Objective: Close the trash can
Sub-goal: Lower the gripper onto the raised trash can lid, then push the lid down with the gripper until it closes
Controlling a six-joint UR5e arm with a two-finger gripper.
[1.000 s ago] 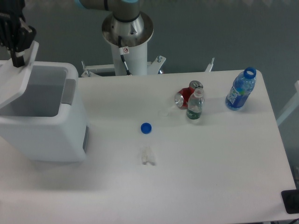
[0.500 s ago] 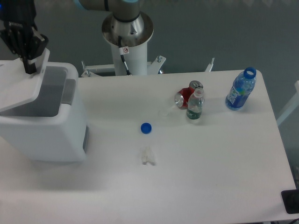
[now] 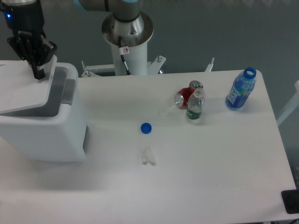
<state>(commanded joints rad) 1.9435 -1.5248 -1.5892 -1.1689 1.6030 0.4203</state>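
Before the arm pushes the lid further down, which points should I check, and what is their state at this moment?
1. pincer in contact with the lid edge: ok, its tips sit at the lid's far right edge.
2. Lid fully closed: not ok, a gap shows on the right side above the trash can.
3. Opening free of objects: cannot tell, the lid hides most of the inside.
4. Table items away from the bin: ok, the blue cap and bottles stand well to the right.
5. Pincer state: cannot tell.
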